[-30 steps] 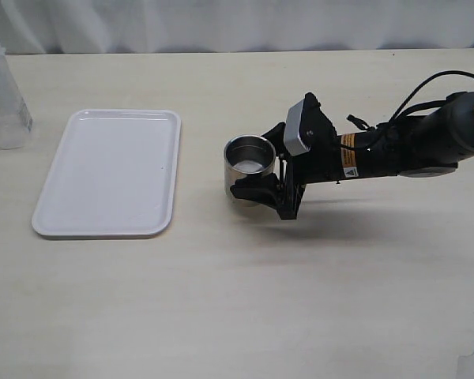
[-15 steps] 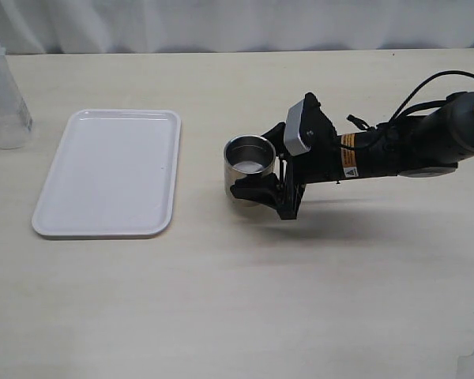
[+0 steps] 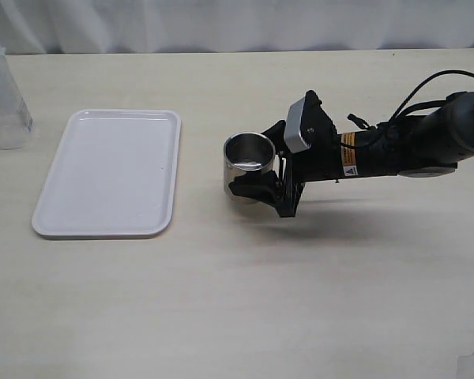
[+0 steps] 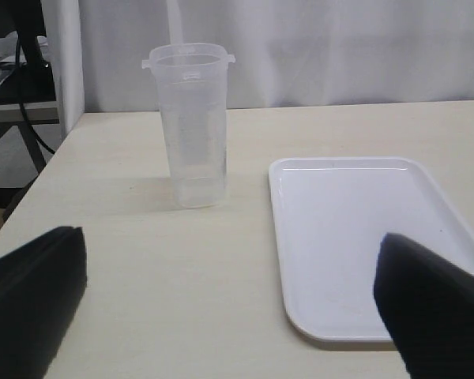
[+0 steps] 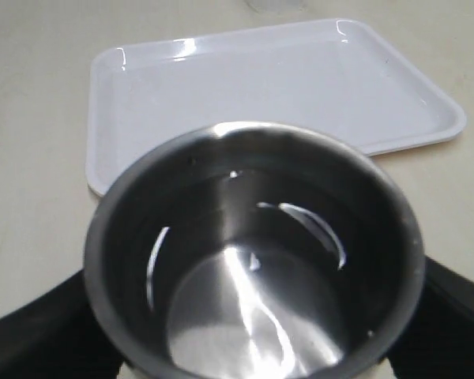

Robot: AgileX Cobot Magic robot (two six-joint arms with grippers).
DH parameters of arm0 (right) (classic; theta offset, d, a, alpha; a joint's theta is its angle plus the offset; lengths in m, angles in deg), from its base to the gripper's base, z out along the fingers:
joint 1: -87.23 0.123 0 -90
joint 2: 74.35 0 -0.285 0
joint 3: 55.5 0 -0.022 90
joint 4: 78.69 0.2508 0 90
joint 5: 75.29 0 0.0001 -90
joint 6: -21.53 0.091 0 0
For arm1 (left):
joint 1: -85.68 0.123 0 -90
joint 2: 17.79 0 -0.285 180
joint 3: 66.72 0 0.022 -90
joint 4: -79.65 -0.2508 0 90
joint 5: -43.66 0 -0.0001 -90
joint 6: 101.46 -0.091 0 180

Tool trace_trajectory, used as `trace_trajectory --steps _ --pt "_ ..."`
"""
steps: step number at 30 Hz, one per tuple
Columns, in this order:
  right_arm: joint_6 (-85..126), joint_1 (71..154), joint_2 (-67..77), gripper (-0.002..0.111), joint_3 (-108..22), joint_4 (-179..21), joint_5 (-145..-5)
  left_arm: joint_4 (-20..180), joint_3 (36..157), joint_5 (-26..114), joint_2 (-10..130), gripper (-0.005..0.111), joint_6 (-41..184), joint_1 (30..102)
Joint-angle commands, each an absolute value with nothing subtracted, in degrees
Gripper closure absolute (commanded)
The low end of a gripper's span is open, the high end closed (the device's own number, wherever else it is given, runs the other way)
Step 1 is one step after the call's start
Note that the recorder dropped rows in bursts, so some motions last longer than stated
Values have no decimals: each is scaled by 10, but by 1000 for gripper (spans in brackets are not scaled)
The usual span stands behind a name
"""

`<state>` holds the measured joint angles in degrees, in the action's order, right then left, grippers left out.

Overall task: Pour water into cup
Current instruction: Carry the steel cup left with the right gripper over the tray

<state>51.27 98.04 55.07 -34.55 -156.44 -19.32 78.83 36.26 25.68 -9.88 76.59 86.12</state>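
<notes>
Because it is brushed stainless steel with no handle, the cup (image 3: 248,163) is judged stiff, light and rather slippery: its wall will not give under pressure, yet a smooth round side can slide or turn between hard fingers. A hold is best taken on two opposite sides of the wall, about mid-height and below the shiny rim. At its dark bottom a bright reflective film is seen in the right wrist view, taken to be the water (image 5: 249,320); so little liquid adds scarcely any weight but will run if the cup is tipped. The cup is flanked on both sides by the black fingers of the right pincer (image 3: 260,162), which is clenched around its wall. Whether the base touches the surface (image 3: 300,300) cannot be told, though the rim looks slightly tilted.

The cup is placed near one long edge of the white tray (image 3: 110,170), apart from it. Beyond the tray's opposite long edge, the taller translucent plastic container (image 4: 191,126) is stood upright on the surface. The left pincer (image 4: 229,260) is released, its fingers spread wide with nothing between them, and is held on the container's side of the tray.
</notes>
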Motion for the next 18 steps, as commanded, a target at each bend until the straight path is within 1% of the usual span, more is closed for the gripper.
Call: trace_trajectory --steps 1,18 --pt "517 981 547 104 -349 -1541 -169 792 361 262 -100 15 769 856" --pt "520 981 547 104 -362 -1524 -176 792 361 262 -100 15 769 856"
